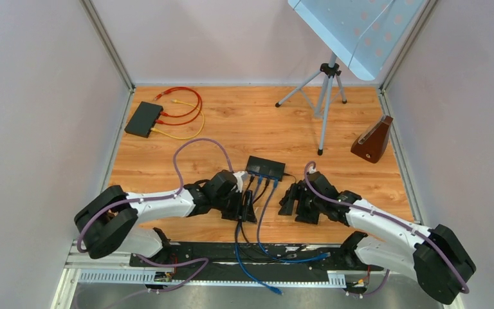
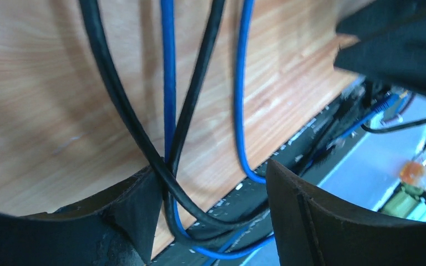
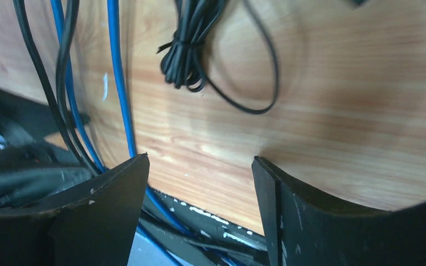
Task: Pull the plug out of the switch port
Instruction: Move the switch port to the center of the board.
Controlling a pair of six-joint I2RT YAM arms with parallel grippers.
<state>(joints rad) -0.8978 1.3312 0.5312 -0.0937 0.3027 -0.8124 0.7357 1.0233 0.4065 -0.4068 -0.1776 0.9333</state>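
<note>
A black switch point(image 1: 265, 168) lies mid-table with several blue and black cables point(image 1: 262, 193) plugged into its near side and running toward me. My left gripper point(image 1: 243, 207) is open just in front of the switch's left ports. In the left wrist view point(image 2: 213, 188) black cables point(image 2: 122, 111) and a blue cable point(image 2: 168, 83) pass between its fingers, and another blue cable point(image 2: 238, 100) runs beside them. The plugs themselves do not show in the wrist views. My right gripper point(image 1: 296, 201) is open and empty to the right of the cables, over bare wood point(image 3: 199, 166).
A second black switch point(image 1: 144, 119) with red and yellow cables lies at the back left. A tripod point(image 1: 325, 96) and a brown wedge-shaped object point(image 1: 373, 140) stand at the back right. A coiled black cable point(image 3: 188, 50) lies ahead of my right gripper. The black rail point(image 1: 231, 254) runs along the near edge.
</note>
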